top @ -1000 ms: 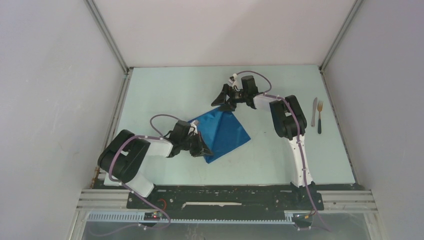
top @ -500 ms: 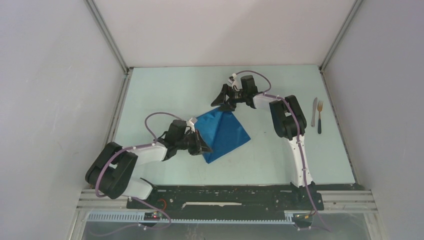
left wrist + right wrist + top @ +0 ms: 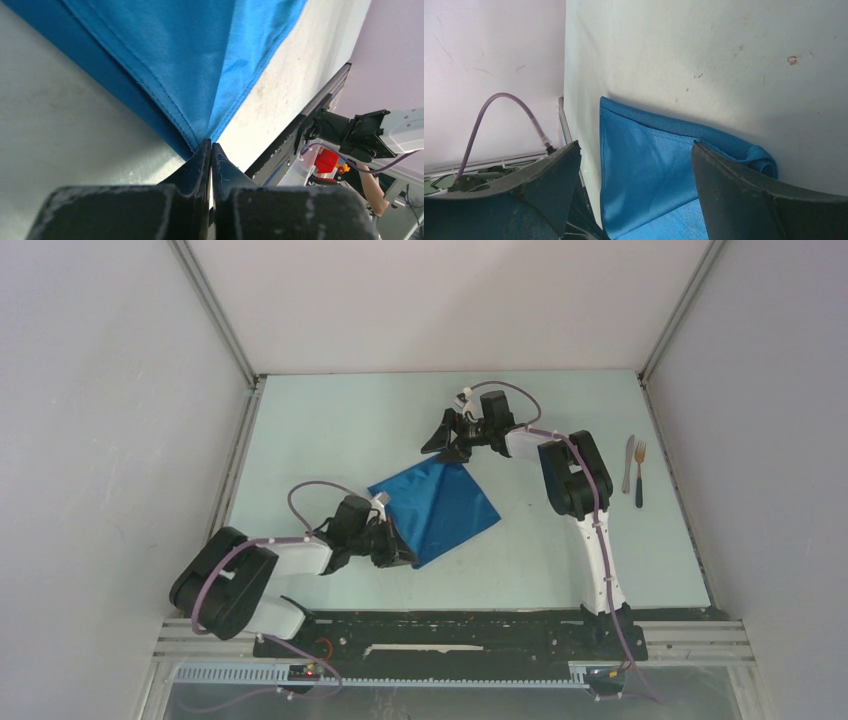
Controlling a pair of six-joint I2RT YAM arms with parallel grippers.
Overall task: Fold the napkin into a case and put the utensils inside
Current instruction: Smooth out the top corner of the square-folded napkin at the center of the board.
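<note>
The bright blue napkin (image 3: 442,502) lies on the table as a folded, roughly diamond shape, not a narrow case. My left gripper (image 3: 404,554) is at its near corner. In the left wrist view the gripper (image 3: 210,144) is shut, with the napkin's (image 3: 200,60) corner pinched at the tips. My right gripper (image 3: 450,445) is open just above the napkin's far corner. In the right wrist view the gripper (image 3: 635,146) has the cloth (image 3: 649,170) between its spread fingers. The silvery knife (image 3: 628,462) and the dark-handled fork (image 3: 640,475) lie side by side at the right.
The pale table (image 3: 330,430) is walled at the back and on both sides. The right arm's upright link (image 3: 575,480) stands between the napkin and the utensils. A black rail (image 3: 450,635) runs along the near edge.
My left gripper has shifted nearer along the napkin's near-left edge to the near corner. The napkin's left corner now reaches further left. The right gripper has stayed put.
</note>
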